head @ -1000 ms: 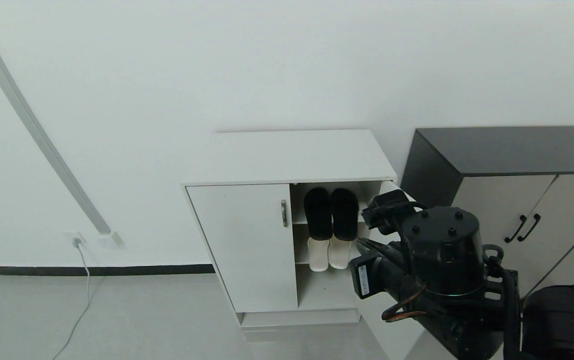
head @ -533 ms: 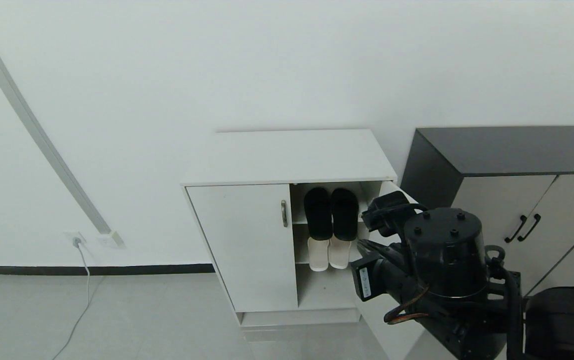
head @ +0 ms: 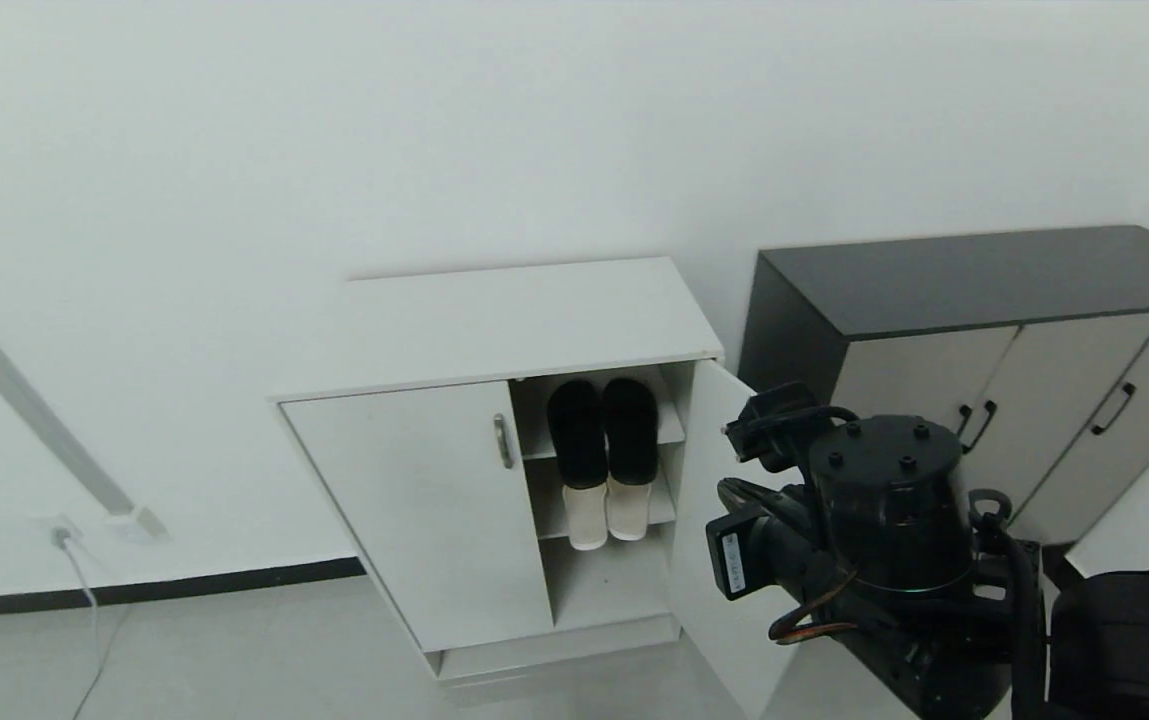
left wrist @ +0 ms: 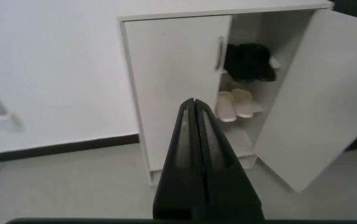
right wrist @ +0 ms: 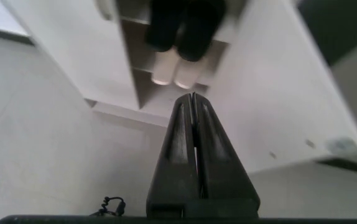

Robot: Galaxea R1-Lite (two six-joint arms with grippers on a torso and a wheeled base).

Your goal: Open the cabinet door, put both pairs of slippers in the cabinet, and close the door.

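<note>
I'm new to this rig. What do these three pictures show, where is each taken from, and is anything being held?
This is a two-armed robot on wheels. The wide picture comes from its head camera, looking down at a white cabinet whose right door stands open. Inside, black slippers sit on the upper shelf and white slippers on the shelf below. The other two pictures come from a camera on each wrist. The dark wedge in each is that arm's grasping part: the left pincer and the right pincer. Both are shut and hold nothing.
</note>
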